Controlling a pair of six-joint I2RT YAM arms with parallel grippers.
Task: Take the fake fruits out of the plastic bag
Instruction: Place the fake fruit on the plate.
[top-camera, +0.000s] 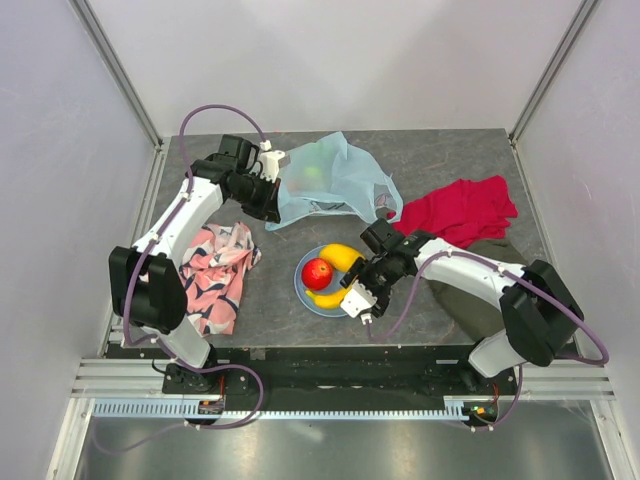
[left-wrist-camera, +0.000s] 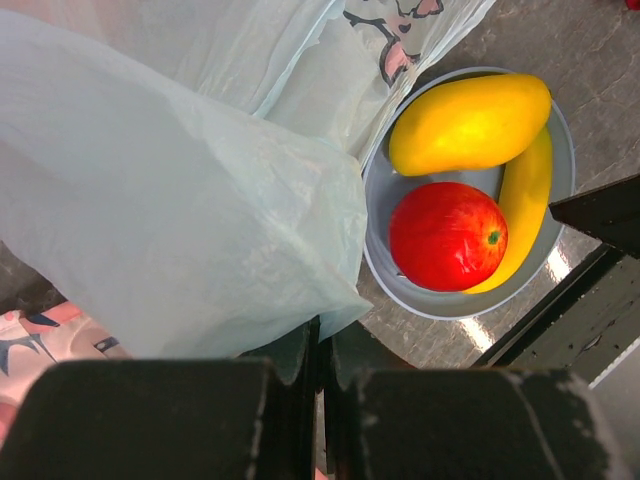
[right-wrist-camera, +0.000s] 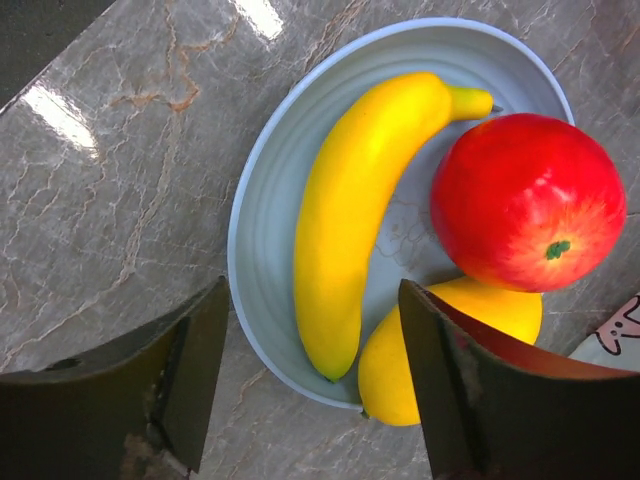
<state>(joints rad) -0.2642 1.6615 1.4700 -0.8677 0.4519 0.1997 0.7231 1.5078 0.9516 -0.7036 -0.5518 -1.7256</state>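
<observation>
Now the left pincer (left-wrist-camera: 322, 345) is clamping tight on the plastic bag (left-wrist-camera: 170, 200) at the surface's (right-wrist-camera: 120, 180) far side, while the right pincer (right-wrist-camera: 310, 300) is hovering wide open, holding nothing, over the plate (right-wrist-camera: 262, 190) where the banana (right-wrist-camera: 350, 210), red apple (right-wrist-camera: 525, 200) and a yellow fruit (right-wrist-camera: 450, 350) are lying.

Plate (right-wrist-camera: 262, 200): plain light blue.
On plate: banana (right-wrist-camera: 350, 230) yellow; apple (left-wrist-camera: 447, 235) glossy red, yellowish streaks round green stem; third fruit (left-wrist-camera: 470, 125) yellow-orange.
Bag (top-camera: 335, 185) behind plate: translucent pale blue, green showing through.
Pink cloth (top-camera: 215, 270) left of plate: pink with white and navy pattern.
Red cloth (top-camera: 460, 208) right of plate: solid red.
Table (right-wrist-camera: 110, 190): grey marble, brownish veins.
Cables (top-camera: 215, 107): purple.
</observation>
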